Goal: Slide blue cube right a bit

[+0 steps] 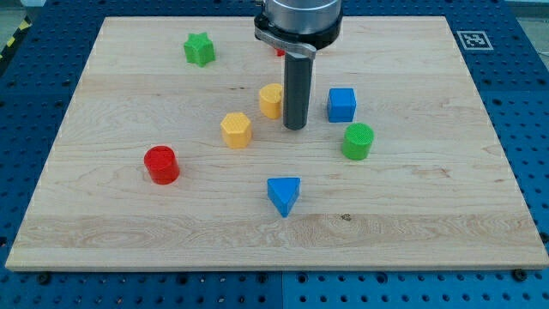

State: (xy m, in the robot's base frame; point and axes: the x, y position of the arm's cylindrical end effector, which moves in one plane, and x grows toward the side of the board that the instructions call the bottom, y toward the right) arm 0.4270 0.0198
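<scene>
The blue cube [341, 105] sits on the wooden board [412, 189], right of centre. My tip [295, 127] stands on the board a short way to the cube's left, apart from it. A yellow block [271, 99] lies just left of the rod, partly hidden by it. A green cylinder [358, 141] lies just below and right of the blue cube.
A yellow hexagonal block [236, 130] lies left of my tip. A red cylinder [160, 164] is at lower left, a blue triangular block [284, 195] below centre, a green star block [199, 49] at upper left. A red block [280, 51] peeks out behind the arm.
</scene>
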